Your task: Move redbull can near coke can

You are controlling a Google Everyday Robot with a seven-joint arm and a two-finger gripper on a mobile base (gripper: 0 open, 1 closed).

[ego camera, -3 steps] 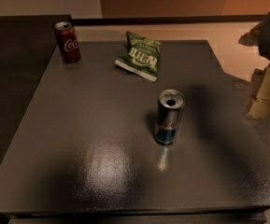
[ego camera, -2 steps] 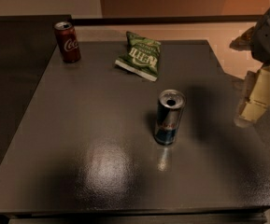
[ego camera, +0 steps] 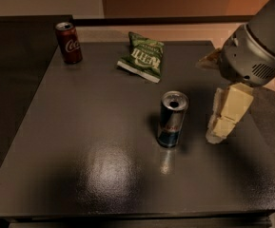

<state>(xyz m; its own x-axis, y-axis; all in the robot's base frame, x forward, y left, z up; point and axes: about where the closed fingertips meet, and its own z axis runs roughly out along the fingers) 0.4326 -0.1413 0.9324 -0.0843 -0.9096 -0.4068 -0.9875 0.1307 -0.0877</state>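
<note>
Redbull can (ego camera: pixel 172 119): upright near middle of dark table (ego camera: pixel 80 165), long axis vertical, silver top with opening facing up; blue-silver side, small red mark, no readable text.
Coke can (ego camera: pixel 69 42): upright at far left corner, well apart; white cursive "Coca-Cola" partly readable.
Green chip bag (ego camera: pixel 142 56): flat between them, white lettering unreadable.
Gripper (ego camera: pixel 225 115): hanging just right of redbull can, not touching; fully open.

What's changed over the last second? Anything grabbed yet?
The gripper has moved left in the camera view, in from the right edge of the table toward the redbull can, and is now just right of it, not touching. Nothing has been taken hold of. The redbull can, coke can and green chip bag stayed put.
</note>
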